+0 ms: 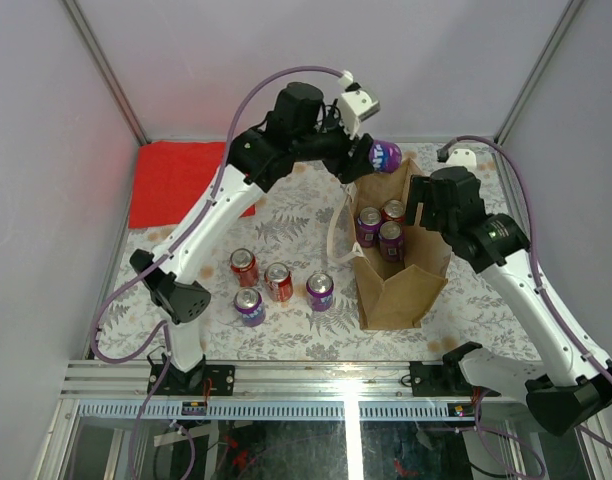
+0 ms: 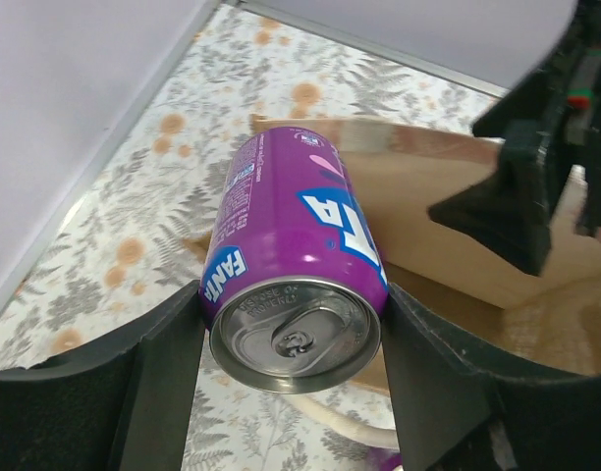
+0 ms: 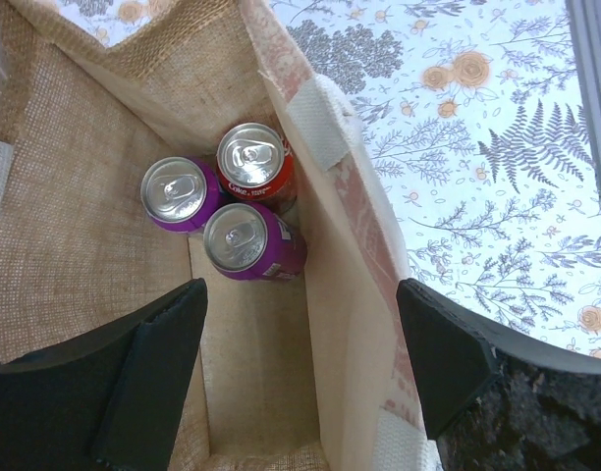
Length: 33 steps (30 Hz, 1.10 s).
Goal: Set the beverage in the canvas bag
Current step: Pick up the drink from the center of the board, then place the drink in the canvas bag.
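Note:
The beverage, a purple Fanta can (image 1: 387, 155) (image 2: 291, 245), lies on its side in the air over the far rim of the canvas bag (image 1: 396, 275) (image 2: 448, 245). My left gripper (image 1: 371, 155) (image 2: 293, 299) is shut on it, one finger on each side, the can's top facing the wrist camera. The tan bag (image 3: 75, 216) stands open with three cans (image 3: 244, 196) upright in its far end. My right gripper (image 1: 423, 205) (image 3: 302, 294) is open astride the bag's right wall, with one finger inside and one outside, neither touching the fabric.
Two red cans (image 1: 244, 266) (image 1: 278, 281) and two purple cans (image 1: 250, 306) (image 1: 320, 291) stand on the floral cloth left of the bag. A flat red cloth (image 1: 181, 180) lies at the back left. A cream strap handle (image 1: 338, 235) hangs over the bag's left side.

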{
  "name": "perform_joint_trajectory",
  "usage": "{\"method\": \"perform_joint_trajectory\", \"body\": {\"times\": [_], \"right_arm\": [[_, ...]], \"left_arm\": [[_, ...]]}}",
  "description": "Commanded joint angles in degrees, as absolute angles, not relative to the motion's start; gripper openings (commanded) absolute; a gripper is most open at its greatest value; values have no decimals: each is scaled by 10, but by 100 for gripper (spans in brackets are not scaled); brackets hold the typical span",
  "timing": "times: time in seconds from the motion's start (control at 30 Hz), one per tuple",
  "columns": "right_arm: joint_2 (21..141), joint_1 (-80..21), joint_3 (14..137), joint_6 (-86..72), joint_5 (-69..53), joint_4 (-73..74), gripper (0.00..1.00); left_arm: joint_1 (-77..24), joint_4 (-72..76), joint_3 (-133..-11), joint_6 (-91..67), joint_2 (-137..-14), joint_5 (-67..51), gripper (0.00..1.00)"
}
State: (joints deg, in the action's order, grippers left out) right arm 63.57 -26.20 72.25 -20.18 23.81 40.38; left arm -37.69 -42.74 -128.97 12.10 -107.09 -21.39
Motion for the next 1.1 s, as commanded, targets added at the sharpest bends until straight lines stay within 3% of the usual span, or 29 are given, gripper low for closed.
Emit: {"method": "perform_joint_trajectory", "body": {"times": [0.0,0.2,0.57,1.07], "right_arm": [[603,-259,731,-219,301,391,85],[567,-260,722,-231,342,398,85],[562,-259,731,-227,362,423,85],[571,-259,721,-223,356,418,86]], "left_arm": [[-408,-390,-1280,154,-1067,-247,0],[-447,-416,-1240,199,-1086,-242,0],[-508,-472,-1282,294,-1176,-196,0],[-513,-486,-1285,340,-1176,-171,0]]}}
